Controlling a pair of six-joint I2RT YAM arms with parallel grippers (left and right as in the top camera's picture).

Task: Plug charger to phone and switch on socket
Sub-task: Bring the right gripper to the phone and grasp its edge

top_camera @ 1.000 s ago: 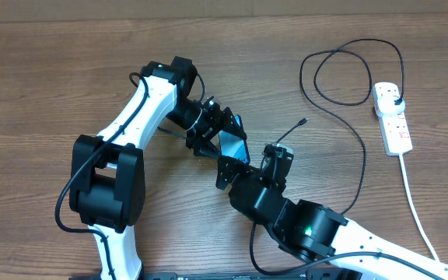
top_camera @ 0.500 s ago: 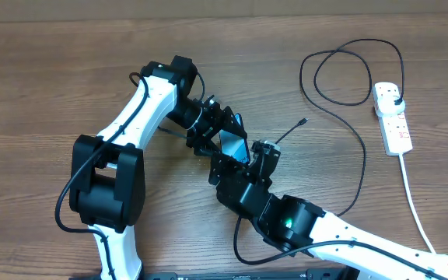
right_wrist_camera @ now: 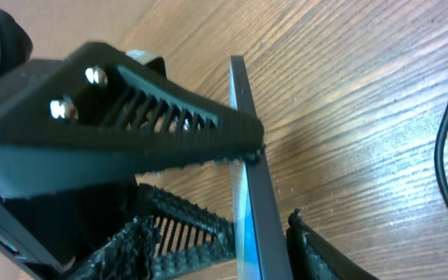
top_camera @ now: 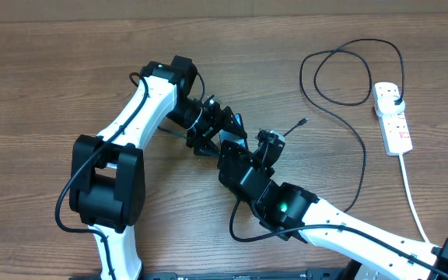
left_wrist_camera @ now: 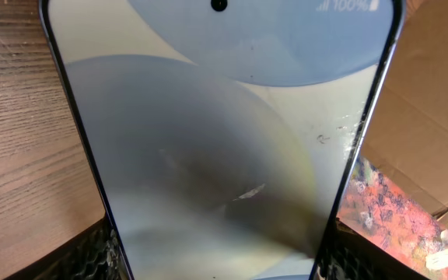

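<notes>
The phone (left_wrist_camera: pixel 224 155) is clenched by the left gripper (top_camera: pixel 218 132) and straddled by the right gripper (right_wrist_camera: pixel 251 245), hold unclear; closure should be eased squarely.

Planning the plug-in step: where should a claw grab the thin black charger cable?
Probably just behind the small black connector tip of the thin black charger cable, coming from above with jaws across it. That end is straight and uncovered, away from the loops, and the right claw is nearest.

Phone (left_wrist_camera: pixel 220 140) fills view, screen lit pale blue-grey, camera dot at 12 o'clock. Left gripper (left_wrist_camera: pixel 222 264) clamps its edges, pads (left_wrist_camera: pixel 90 255) at 7 and 5 o'clock. Wooden table (left_wrist_camera: pixel 14 117) at 9, cardboard (left_wrist_camera: pixel 434 101) at 3.
</notes>
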